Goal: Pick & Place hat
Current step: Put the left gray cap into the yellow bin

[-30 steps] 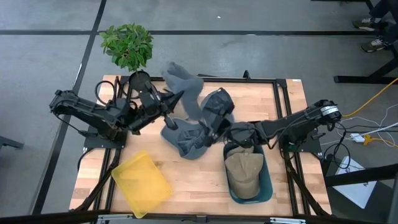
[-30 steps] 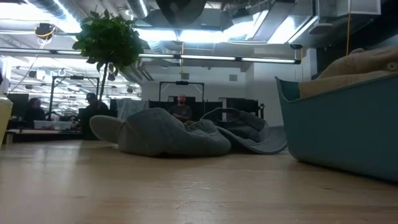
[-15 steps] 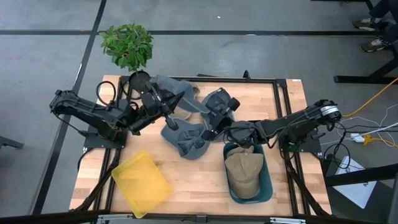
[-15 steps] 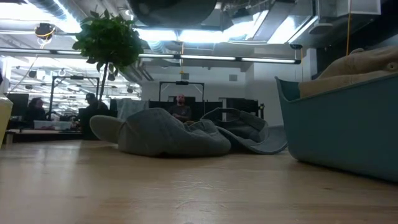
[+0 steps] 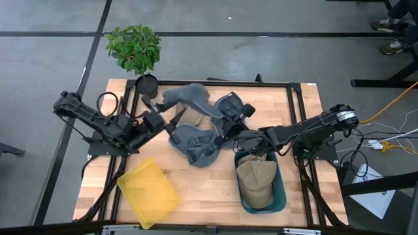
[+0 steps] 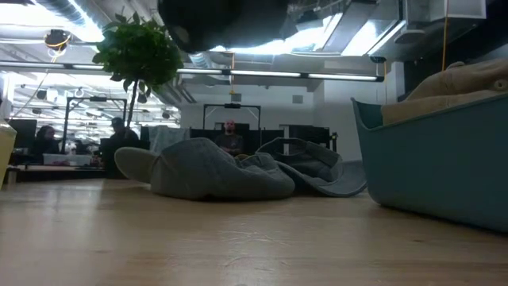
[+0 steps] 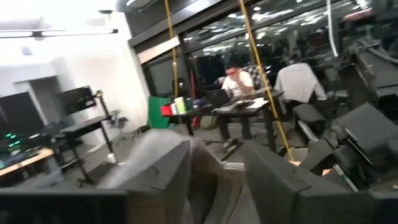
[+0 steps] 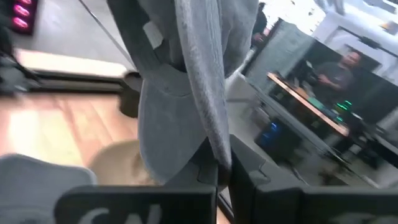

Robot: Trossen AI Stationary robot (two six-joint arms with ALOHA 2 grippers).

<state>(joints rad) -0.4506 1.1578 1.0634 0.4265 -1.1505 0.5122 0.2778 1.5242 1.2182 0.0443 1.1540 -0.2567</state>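
Nearest the table's front edge, a yellow tray (image 5: 148, 192) is lying empty-side up at the left, and a teal bin (image 5: 279, 195) is sitting at the right with a tan cap (image 5: 255, 181) resting inside it. From the low view that bin (image 6: 432, 171) is looming at the right with the tan cap (image 6: 460, 86) poking above its rim.

Moving back to mid-table, a heap of grey hats (image 5: 196, 143) is sprawling across the wood; in the low view the same heap (image 6: 214, 171) is lying flat on the boards. The right gripper (image 5: 230, 130) is reaching in from the right over the bin's far end, and its fingers are pinched tight on a grey hat (image 8: 186, 87), the fabric hanging right between them in the right wrist view. That hat (image 5: 191, 99) is stretching up and away toward the table's far side.

The left gripper (image 5: 171, 121) is sitting at the heap's left edge, fingers parted, with grey fabric showing blurred between them in its wrist view.

Farthest back, a potted plant (image 5: 134, 47) is standing at the left rear corner, and a person (image 7: 239, 81) is sitting at a desk beyond the table.
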